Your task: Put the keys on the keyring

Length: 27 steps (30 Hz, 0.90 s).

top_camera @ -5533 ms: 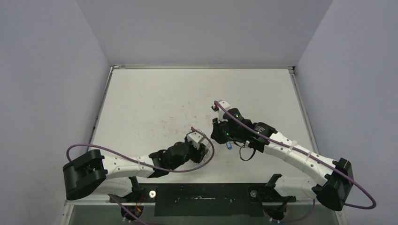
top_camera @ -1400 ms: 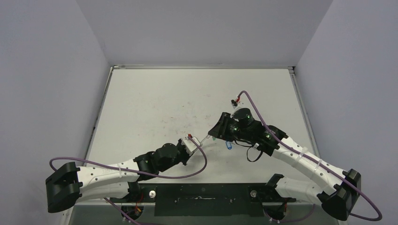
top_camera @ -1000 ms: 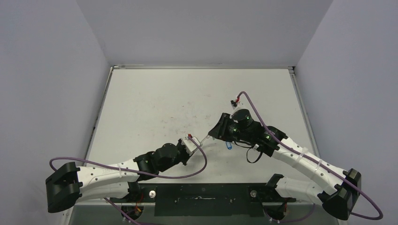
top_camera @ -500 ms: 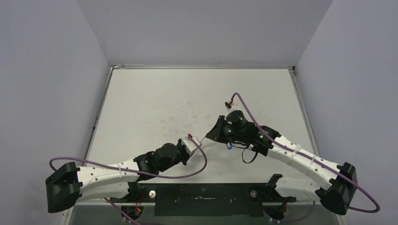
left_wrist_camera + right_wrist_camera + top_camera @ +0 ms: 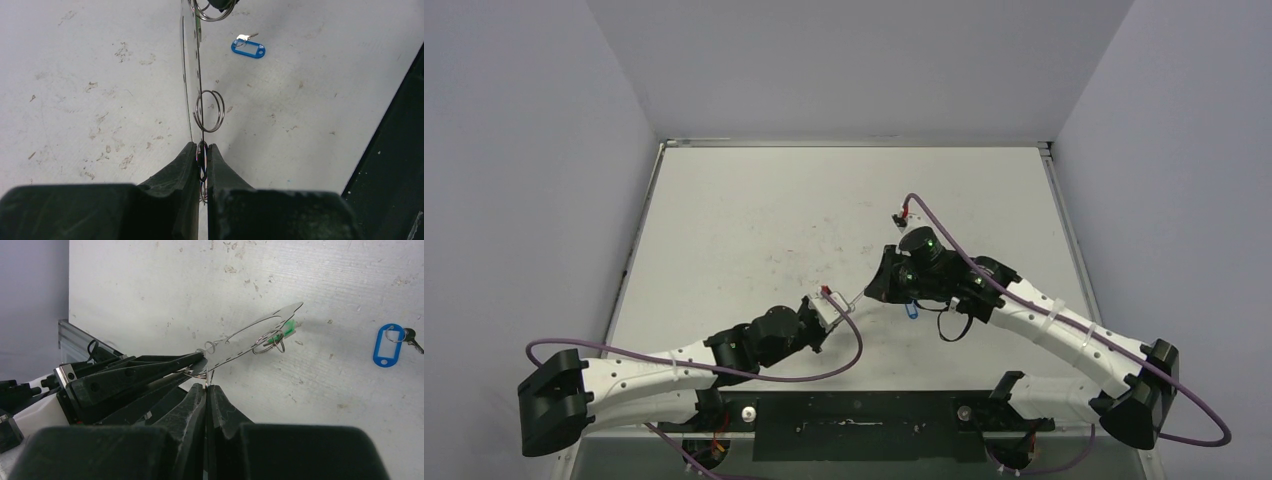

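**Top view.** Two arms meet over the desk [image 5: 754, 210], a little toward its near edge. The left arm [image 5: 674, 360] and the right arm [image 5: 1034, 320] hold the keyring [image 5: 852, 296] between them, a flat metal plate with small split rings. The blue key [image 5: 911, 308] lies flat on the desk just beside the right jaws, on their near-edge side. Its tag seems to point toward that edge. We judge the right arm the nearer of the two.

**Left wrist.** The left jaws are pressed shut on the keyring's flat metal plate, which runs straight away from them and is seen edge-on. A small split ring [image 5: 209, 111] sits at the plate just beyond the tips. The blue key rests off that line, on its near-edge side.

**Right wrist.** The right jaws are closed tight, and as far as we can tell they pinch the keyring at their tips. The green key [image 5: 285, 330] hangs against the keyring by its own small ring. We take it as threaded, though the picture does not settle it. The blue key lies well apart from jaws and plate, untouched. Reaching it, we reckon, means the right jaws letting go and turning toward the near edge.
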Each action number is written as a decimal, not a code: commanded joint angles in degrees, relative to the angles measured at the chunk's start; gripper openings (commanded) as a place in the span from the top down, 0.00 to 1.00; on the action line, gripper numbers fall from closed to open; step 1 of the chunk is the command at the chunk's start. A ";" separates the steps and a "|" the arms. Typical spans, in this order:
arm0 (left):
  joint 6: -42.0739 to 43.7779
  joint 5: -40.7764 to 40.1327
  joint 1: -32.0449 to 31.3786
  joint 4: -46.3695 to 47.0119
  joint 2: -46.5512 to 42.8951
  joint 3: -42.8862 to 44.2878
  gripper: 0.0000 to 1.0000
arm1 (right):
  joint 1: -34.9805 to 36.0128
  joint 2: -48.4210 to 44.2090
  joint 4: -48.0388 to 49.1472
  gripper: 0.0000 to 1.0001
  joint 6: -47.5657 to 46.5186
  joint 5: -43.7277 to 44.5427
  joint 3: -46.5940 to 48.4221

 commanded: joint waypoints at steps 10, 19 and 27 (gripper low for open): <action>3.33 0.45 0.22 -5.75 -3.77 2.58 1.00 | -4.49 3.55 -8.45 1.00 -7.84 -10.28 7.69; 5.64 5.34 0.30 -8.94 -4.23 3.61 1.00 | -8.36 3.73 -5.49 1.00 -7.44 -19.43 6.45; 5.37 5.52 0.38 -9.55 -3.77 3.95 1.00 | -10.37 3.26 -4.28 1.00 -7.48 -22.86 5.82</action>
